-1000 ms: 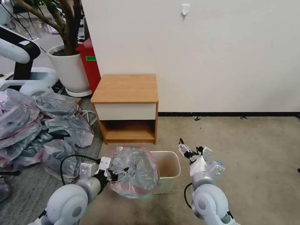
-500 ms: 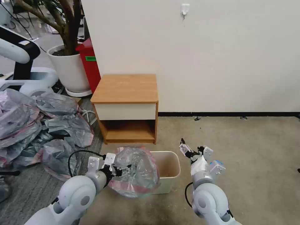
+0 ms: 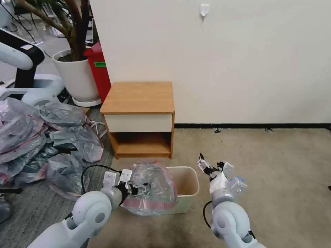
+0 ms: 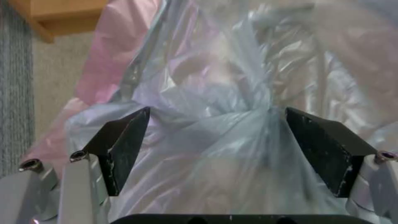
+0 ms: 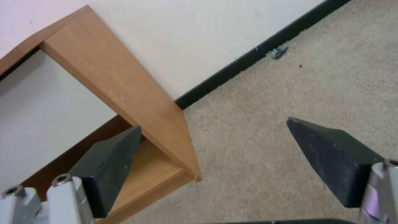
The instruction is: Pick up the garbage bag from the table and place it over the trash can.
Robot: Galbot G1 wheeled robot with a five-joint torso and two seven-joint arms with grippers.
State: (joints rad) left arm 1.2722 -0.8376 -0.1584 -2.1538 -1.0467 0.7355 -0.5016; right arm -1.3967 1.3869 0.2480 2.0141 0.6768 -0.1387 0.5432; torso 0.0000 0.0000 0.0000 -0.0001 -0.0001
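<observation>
We are holding our left tool (image 3: 144, 189) spread open inside the garbage bag (image 3: 155, 187), which is draping over the trash can's (image 3: 188, 187) left rim. It looks light, limp and slippery; the pink band seems the best grip. Right tool (image 3: 210, 166) is hovering open, empty.

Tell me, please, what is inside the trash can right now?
The trash can's right half shows a bare beige inner wall. The garbage bag, with the left gripper pushed into it, drapes over the left half and hides everything beneath.

Glossy crinkled plastic garbage bag (image 3: 157, 187), matt wood table (image 3: 139, 96)
</observation>
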